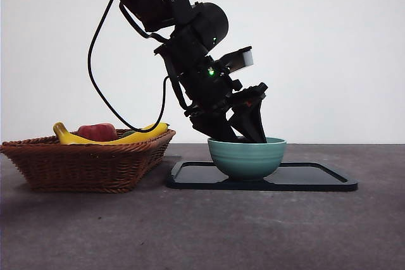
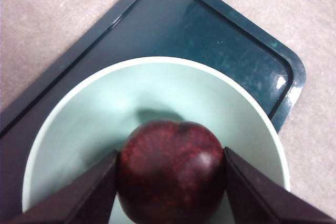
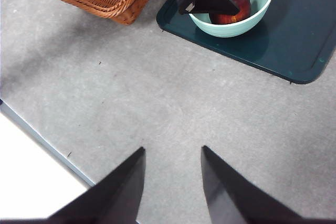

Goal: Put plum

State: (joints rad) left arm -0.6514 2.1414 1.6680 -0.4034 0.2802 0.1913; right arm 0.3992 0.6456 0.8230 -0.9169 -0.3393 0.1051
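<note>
Now | left gripper (image 2: 170, 182) jaws clamp plum (image 2: 170, 171) (round, no long axis) inside bowl (image 2: 79, 108) | right gripper (image 3: 170, 182) jaws apart, empty

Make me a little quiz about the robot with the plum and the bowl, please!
1. True or false: the left gripper is shut on the plum.
2. Where is the plum now? A) in the basket B) inside the bowl C) on the bare table
3. Fill in: the bowl stands on a dark ____.

Key
1. True: both jaws press the plum's sides.
2. B: held low inside the bowl, not yet let go.
3. Tray. The right gripper waits open over the table, far from it.
</note>
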